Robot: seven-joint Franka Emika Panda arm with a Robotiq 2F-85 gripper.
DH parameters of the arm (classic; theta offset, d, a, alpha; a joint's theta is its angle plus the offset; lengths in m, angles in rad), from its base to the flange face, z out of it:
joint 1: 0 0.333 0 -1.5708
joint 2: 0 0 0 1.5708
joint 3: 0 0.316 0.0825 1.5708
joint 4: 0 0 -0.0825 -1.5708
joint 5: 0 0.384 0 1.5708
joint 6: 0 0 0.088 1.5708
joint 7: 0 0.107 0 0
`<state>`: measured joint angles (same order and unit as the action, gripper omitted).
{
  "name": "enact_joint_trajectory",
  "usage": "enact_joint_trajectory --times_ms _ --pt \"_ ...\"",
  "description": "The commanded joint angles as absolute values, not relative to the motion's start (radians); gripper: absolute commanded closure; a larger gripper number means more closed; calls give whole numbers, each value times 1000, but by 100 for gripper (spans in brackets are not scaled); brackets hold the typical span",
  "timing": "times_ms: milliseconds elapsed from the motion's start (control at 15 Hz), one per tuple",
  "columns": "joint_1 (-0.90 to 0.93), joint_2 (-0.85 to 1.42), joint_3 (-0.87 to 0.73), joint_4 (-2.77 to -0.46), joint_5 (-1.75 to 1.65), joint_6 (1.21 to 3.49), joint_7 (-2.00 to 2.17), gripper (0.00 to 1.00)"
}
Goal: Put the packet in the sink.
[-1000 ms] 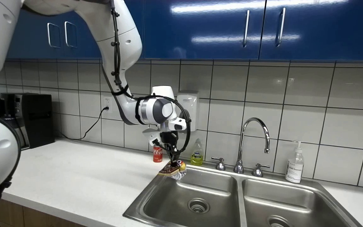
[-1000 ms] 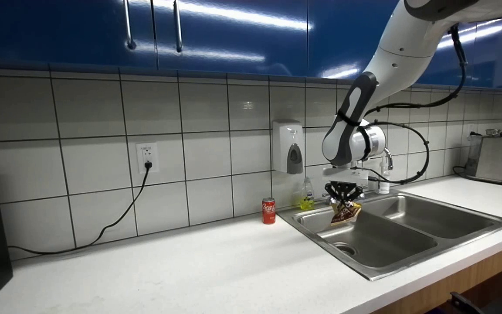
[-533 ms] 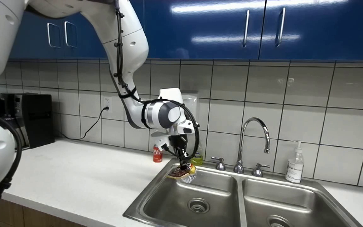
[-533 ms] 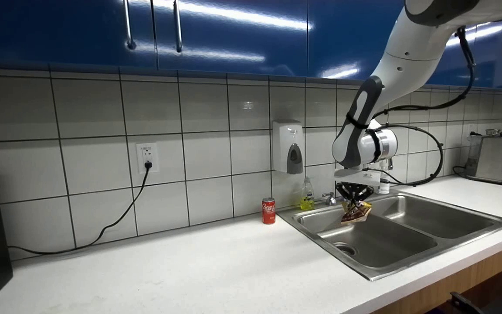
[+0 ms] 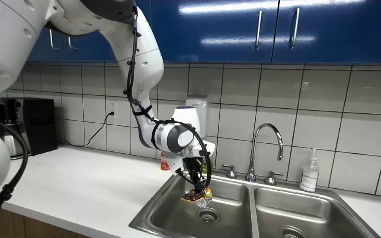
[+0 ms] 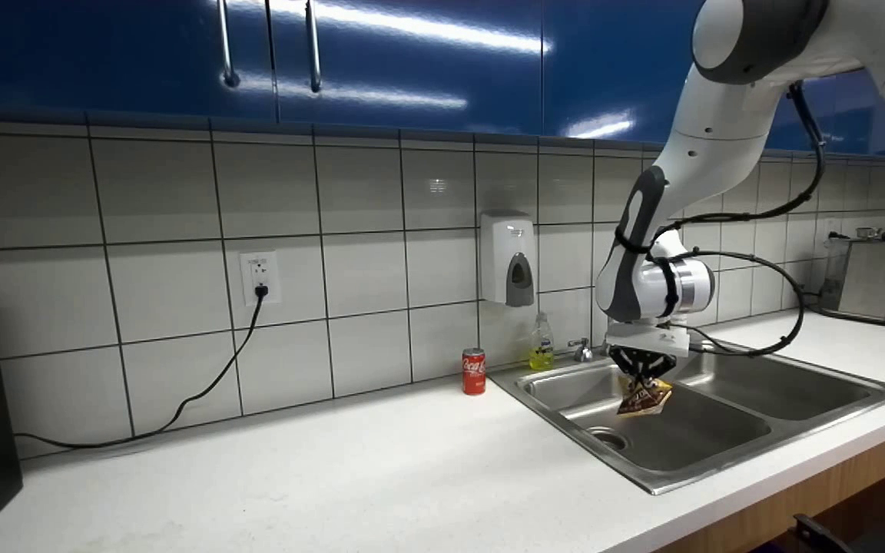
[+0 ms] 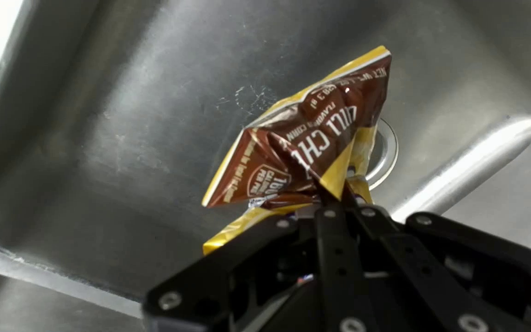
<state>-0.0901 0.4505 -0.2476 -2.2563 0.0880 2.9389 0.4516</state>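
Dangling, clamped in the gripper (image 7: 346, 204): crinkled brown, yellow-edged packet (image 7: 309, 138), underside unclear.

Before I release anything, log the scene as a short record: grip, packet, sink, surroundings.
gripper: closed on the packet
packet: crinkled, held over the sink basin nearer the Coke can
clearance below packet: unclear
drain: partly hidden by packet in wrist view
Coke can: upright on the counter
at the back: dish soap bottle, faucet, pump bottle

packet (image 7: 309, 138) 1 | sink (image 5: 254, 215) 1 | faucet (image 5: 253, 152) 1 | can (image 6: 474, 372) 1 | bottles (image 5: 309, 175) 2 | dispenser (image 6: 504, 257) 1
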Motion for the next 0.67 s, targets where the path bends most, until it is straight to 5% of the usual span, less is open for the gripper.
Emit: enact_joint_trajectory --times_ms 0,600 --pt "-129 531 -212 -2223 144 3000 375 100" --pt "-135 704 -198 -2148 179 3076 345 100"
